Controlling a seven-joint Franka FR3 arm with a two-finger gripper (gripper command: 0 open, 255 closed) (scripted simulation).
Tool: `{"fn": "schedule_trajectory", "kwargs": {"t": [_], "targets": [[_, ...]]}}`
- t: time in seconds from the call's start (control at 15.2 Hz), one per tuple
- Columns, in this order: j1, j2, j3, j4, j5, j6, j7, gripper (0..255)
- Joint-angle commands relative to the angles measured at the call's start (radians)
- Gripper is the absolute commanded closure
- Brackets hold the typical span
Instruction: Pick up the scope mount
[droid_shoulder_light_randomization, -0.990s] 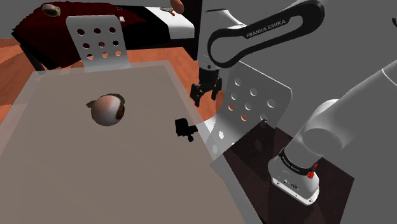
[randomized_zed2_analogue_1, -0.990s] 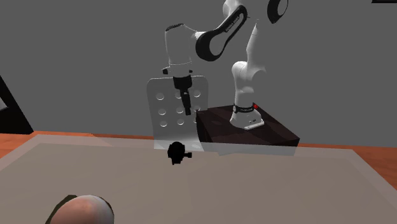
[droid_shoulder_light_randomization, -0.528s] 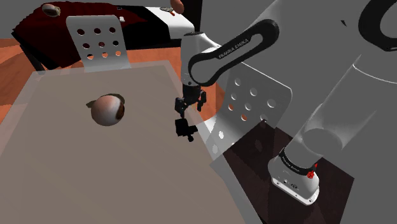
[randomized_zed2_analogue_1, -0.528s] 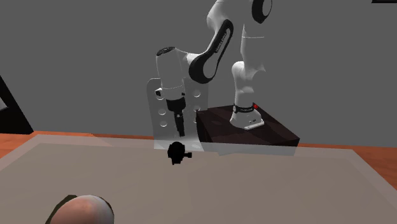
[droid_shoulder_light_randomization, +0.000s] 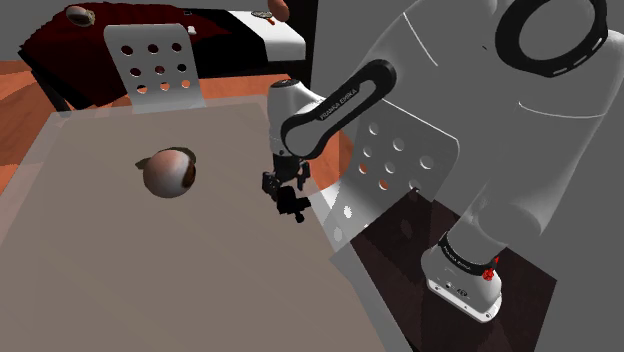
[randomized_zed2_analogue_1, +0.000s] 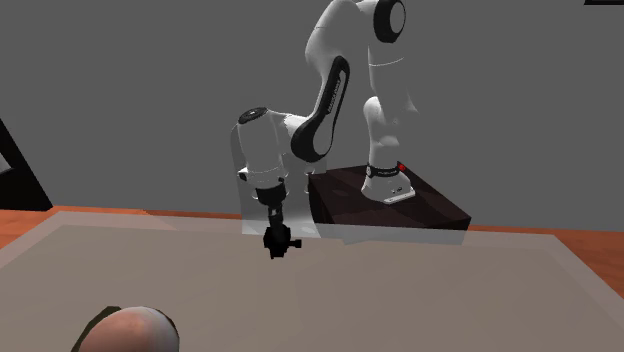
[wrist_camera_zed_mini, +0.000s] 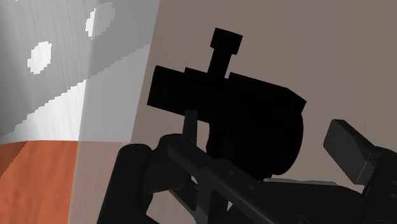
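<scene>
The scope mount (droid_shoulder_light_randomization: 294, 206) is a small black piece lying on the beige table (droid_shoulder_light_randomization: 150, 260), near the edge on the shoulder view's right. My gripper (droid_shoulder_light_randomization: 279, 188) has come down right over it, fingertips at the mount's level. From the second exterior view the gripper (randomized_zed2_analogue_1: 273, 226) points straight down onto the mount (randomized_zed2_analogue_1: 277, 243). Seen from the wrist, the mount (wrist_camera_zed_mini: 242, 118) lies between the two fingers (wrist_camera_zed_mini: 139, 168), which stand apart on either side of it. The gripper (wrist_camera_zed_mini: 245, 167) is open and nothing is clasped.
A round brown-grey object (droid_shoulder_light_randomization: 168, 172) rests on the table toward the shoulder view's left. A white perforated chair back (droid_shoulder_light_randomization: 395, 170) stands close beside the mount at the table's edge, another (droid_shoulder_light_randomization: 150, 65) at the far end. The dark stand (randomized_zed2_analogue_1: 390, 200) lies behind.
The arm swung toward the shoulder view's left and lowered; the gripper went from above the chair back down onto the scope mount. The mount has not moved.
</scene>
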Motion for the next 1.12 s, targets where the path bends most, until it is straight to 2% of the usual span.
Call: {"fn": "schedule_trajectory", "kwargs": {"t": [0.0,0.26,0.33,0.92,1.06], "targets": [[0.004,0.021,-0.003,-0.001,-0.010,0.022,0.007,0],[0.009,0.050,-0.010,-0.004,-0.023,0.052,0.014,0],[0.009,0.050,-0.010,-0.004,-0.023,0.052,0.014,255],[0.009,0.050,-0.010,-0.004,-0.023,0.052,0.014,255],[0.005,0.027,-0.005,-0.002,-0.013,0.028,0.008,255]]}}
